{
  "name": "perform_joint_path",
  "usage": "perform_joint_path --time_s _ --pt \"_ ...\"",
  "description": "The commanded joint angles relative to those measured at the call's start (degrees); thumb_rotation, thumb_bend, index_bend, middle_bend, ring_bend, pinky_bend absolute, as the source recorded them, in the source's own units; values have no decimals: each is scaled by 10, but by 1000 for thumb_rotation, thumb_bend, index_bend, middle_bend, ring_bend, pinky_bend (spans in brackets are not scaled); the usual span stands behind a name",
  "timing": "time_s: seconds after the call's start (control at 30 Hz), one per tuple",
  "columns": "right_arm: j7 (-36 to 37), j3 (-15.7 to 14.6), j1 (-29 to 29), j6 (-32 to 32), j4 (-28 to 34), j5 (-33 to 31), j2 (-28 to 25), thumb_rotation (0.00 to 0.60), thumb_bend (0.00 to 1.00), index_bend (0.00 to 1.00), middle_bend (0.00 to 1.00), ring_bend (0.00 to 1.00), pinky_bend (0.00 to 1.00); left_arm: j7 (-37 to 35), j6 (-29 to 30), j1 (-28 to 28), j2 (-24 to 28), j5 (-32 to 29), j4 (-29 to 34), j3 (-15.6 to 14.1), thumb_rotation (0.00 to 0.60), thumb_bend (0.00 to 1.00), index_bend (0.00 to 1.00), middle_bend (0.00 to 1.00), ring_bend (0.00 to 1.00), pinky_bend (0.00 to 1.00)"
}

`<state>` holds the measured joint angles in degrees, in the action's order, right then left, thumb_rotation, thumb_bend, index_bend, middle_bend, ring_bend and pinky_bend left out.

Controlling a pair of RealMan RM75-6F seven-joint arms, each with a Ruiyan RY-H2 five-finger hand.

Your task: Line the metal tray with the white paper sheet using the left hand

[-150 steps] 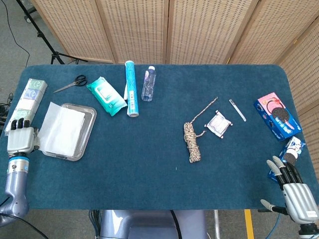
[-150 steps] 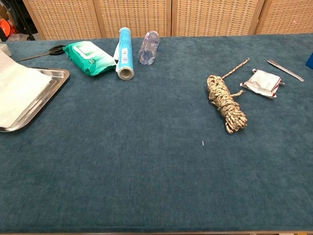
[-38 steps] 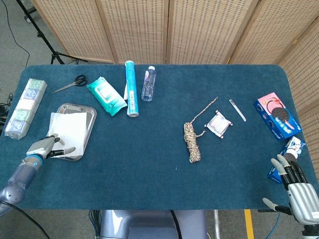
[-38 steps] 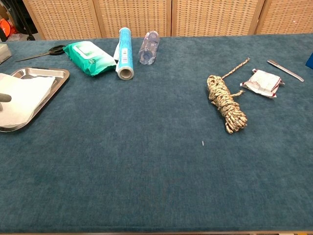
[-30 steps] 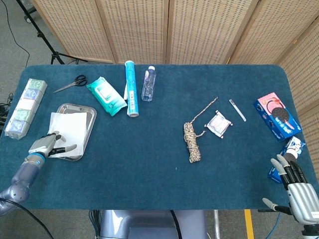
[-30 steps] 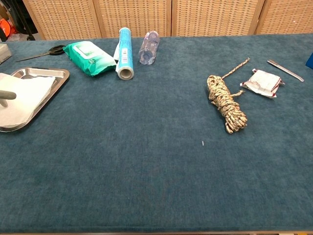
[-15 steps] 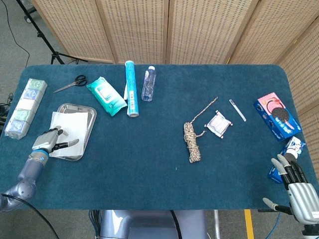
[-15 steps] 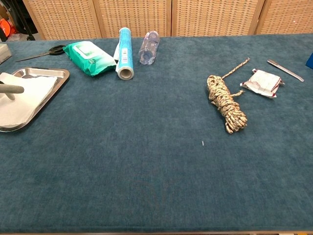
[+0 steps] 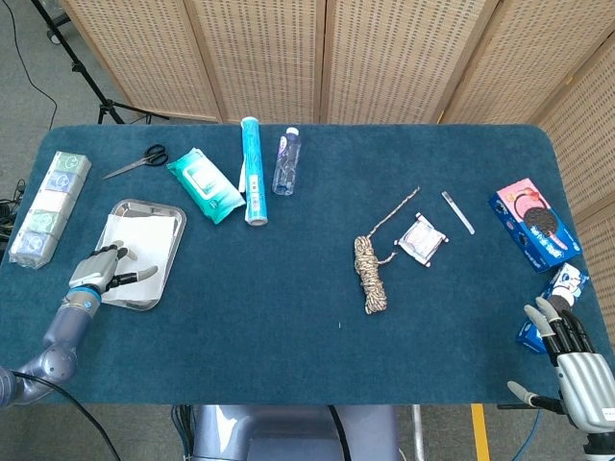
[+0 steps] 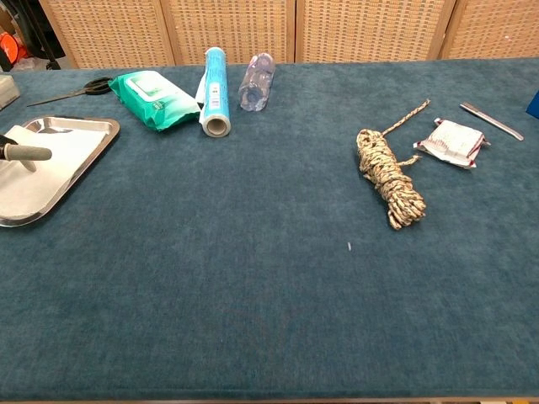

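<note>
The metal tray (image 9: 179, 233) lies at the table's left, also seen in the chest view (image 10: 101, 141). The white paper sheet (image 9: 149, 240) lies flat inside it (image 10: 52, 164), its edges within the rim. My left hand (image 9: 104, 269) is at the tray's near-left corner with fingers spread, one finger (image 10: 30, 152) stretched out over the sheet; I cannot tell whether it touches the paper. My right hand (image 9: 577, 370) hangs open off the table's front right corner, holding nothing.
Behind the tray lie scissors (image 9: 136, 160), a green wipes pack (image 9: 204, 184), a blue roll (image 9: 252, 171) and a bottle (image 9: 285, 161). Tissue packs (image 9: 48, 206) sit at the left edge. A rope bundle (image 9: 373, 272), a foil packet (image 9: 422, 240) and a cookie box (image 9: 533, 223) lie to the right.
The left hand has moved forward and rightward to the tray, and the sheet, which overhung the tray's left rim, has slid fully inside. The right hand has stayed still.
</note>
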<state>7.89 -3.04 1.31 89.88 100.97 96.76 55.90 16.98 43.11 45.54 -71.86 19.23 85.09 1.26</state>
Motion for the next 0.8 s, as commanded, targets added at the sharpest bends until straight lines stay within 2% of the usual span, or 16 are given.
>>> perform_joint_path --time_s 0.03,0.5,0.8 --pt "0 0 0 0 0 0 0 600 0 0 0 0 0 1 2 0 -2 1 -2 1 116 0 260 0 0 0" --pt "4 2 1 3 -1 -3 -1 600 0 0 0 0 0 6 5 -1 -23 31 -21 6 116 0 260 0 0 0" --pt "4 2 1 3 -2 -2 -1 600 0 0 0 0 0 2 5 -6 -16 38 -20 9 117 0 258 0 0 0"
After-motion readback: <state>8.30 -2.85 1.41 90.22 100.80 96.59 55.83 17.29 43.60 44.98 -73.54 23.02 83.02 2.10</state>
